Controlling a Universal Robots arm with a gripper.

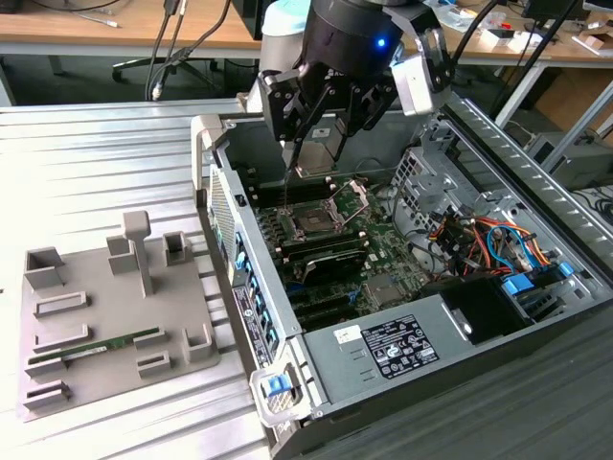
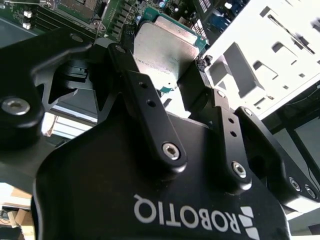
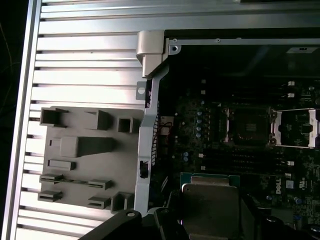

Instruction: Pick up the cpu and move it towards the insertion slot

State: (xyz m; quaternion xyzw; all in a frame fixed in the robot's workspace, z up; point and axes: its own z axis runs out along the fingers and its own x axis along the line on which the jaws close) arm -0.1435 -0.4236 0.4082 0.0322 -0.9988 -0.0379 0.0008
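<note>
My gripper (image 1: pixel 321 134) is shut on the cpu (image 1: pixel 322 151), a flat square chip with a silvery lid, and holds it by two opposite edges. The cpu hangs in the air above the open computer case, over the motherboard. Below it, toward the back of the board, lies the insertion slot (image 1: pixel 311 219), a dark square socket in a silver frame with its hinged bracket (image 1: pixel 356 196) swung open. In the first wrist view the cpu (image 3: pixel 210 204) sits apart from the insertion slot (image 3: pixel 247 125). In the second wrist view the black fingers (image 2: pixel 131 75) clamp the cpu (image 2: pixel 162 50).
A grey fixture plate (image 1: pixel 110 302) lies on the ribbed table at the exterior view's left, with a green memory stick (image 1: pixel 101 347) in it. The case wall (image 1: pixel 235 240), a metal drive cage (image 1: pixel 421 172), coloured cables (image 1: pixel 479 240) and a power supply (image 1: pixel 402 347) surround the board.
</note>
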